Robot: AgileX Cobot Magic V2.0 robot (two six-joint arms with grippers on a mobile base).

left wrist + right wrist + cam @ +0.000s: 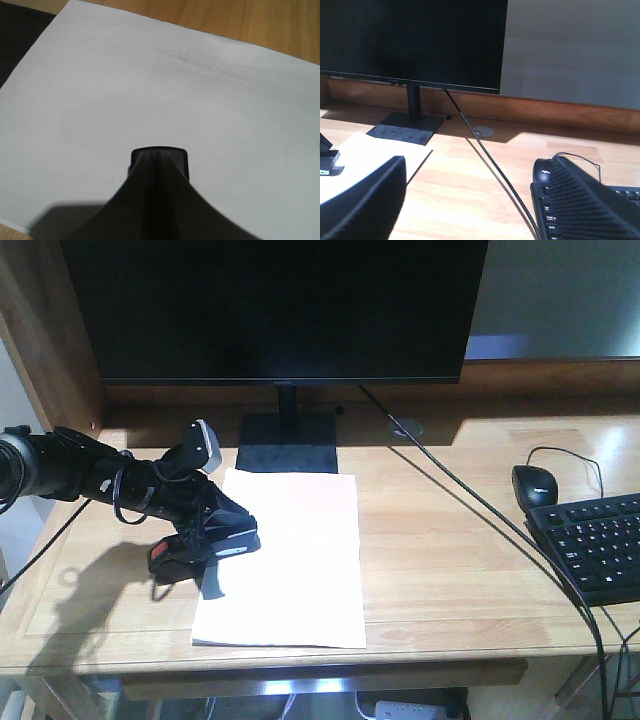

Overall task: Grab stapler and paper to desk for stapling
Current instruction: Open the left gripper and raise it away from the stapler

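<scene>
Stapler [159,165] sits just beyond the closed fingers in the left wrist view: dark body w/ its blunt end and metal channel pointing out over the paper [175,90]. The fingers themselves show there as a dark wedge. From the front view the left gripper [205,545] looks shut and pressing down on the stapler's body, orange-red patch sticking out on the side away from the paper, so I read it as a press from above, not a grip. It's low over the paper's left edge, about mid-length. Whether the stapler touches the sheet, can't tell. That position makes sense: the mouth has to meet an edge or corner of the sheet to staple.

Right gripper [476,170] has fingers [365,200] spread wide w/ nothing between them, hovering well to the right of the paper. Prob. parked out of the way, or ready to pin the sheet.

Paper lies flat on the desk [450,570], faint creases, its far edge just at the monitor stand [288,445]. Cable [470,505] runs diagonally right of the paper, mouse [534,483] and keyboard [595,545] further right, well apart. Both task items are on/over the desk, so I'd judge only finishing the press and backing off is left. Risk: sheet sliding if nudged.
</scene>
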